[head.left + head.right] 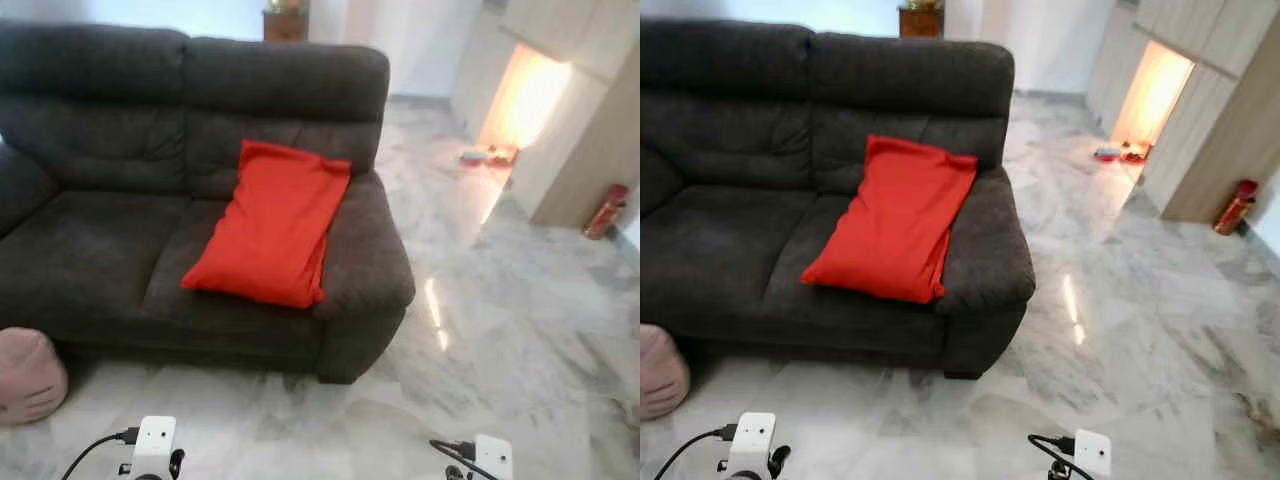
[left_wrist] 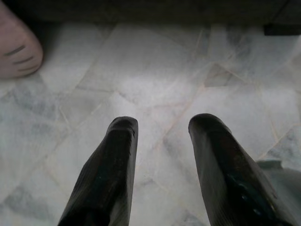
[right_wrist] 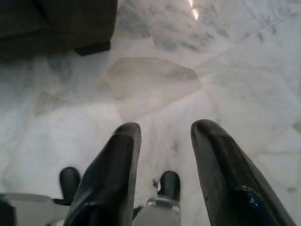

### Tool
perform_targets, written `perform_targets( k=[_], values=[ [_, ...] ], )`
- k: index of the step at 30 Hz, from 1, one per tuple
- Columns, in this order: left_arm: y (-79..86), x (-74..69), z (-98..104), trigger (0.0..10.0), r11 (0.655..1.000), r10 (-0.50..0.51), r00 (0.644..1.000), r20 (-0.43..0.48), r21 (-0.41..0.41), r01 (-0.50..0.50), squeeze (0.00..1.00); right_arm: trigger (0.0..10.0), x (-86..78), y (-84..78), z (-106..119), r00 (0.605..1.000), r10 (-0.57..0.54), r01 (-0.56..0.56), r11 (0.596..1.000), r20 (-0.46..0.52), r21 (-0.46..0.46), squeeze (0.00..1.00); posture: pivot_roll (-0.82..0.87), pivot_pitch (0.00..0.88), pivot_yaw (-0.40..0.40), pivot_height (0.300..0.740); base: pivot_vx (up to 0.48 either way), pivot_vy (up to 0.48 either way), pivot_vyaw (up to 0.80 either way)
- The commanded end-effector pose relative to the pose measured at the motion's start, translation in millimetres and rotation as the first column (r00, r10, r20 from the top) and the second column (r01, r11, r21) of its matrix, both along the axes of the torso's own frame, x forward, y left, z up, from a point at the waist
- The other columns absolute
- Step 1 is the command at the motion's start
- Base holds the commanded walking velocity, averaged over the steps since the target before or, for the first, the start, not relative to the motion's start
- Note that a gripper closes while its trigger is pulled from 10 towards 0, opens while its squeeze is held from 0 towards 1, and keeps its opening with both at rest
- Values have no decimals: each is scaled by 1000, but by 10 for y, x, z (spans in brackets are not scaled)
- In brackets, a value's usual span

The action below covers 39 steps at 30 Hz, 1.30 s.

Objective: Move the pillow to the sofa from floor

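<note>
A red pillow point(image 1: 272, 222) lies tilted on the right seat of the dark grey sofa point(image 1: 100, 150), leaning against the backrest and the right armrest. Both arms hang low at the bottom of the eye views, over the marble floor in front of the sofa. My left gripper point(image 2: 160, 125) is open above bare floor tiles, nothing between its fingers. My right gripper point(image 3: 162, 129) is also open above the floor, with the sofa's front foot point(image 3: 91, 48) beyond it.
A pink round cushion point(image 1: 28, 375) sits on the floor by the sofa's left front. Marble floor point(image 1: 500, 330) stretches to the right. A red fire extinguisher point(image 1: 606, 210) stands by the wooden cabinets point(image 1: 590, 120) at the far right.
</note>
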<state>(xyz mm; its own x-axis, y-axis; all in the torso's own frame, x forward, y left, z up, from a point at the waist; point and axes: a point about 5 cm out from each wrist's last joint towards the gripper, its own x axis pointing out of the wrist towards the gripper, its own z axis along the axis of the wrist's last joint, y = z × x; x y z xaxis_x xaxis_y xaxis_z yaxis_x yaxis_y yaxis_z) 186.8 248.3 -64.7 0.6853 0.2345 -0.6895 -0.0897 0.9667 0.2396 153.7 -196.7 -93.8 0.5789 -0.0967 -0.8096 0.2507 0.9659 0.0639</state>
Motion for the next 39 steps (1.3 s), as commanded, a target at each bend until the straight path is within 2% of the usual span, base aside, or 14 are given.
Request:
perform_targets(
  k=[1,16,39],
  values=[
    [-72,9,-18,10000,1000,-5,1000,-3,-16,5,0,10000,13,-85,17,1000,-5,5,1000,-2,-18,0,97,0,-70,740,0,334,0],
    [-73,13,-20,10000,1000,3,1000,-9,-20,-3,0,10000,68,49,19,1000,9,-9,1000,11,-1,0,98,10,-76,740,0,342,0],
    [-67,12,-20,10000,1000,1,1000,-12,-24,-2,0,10000,63,7,22,1000,14,-14,1000,11,11,0,105,5,-78,740,0,348,0]
  ],
)
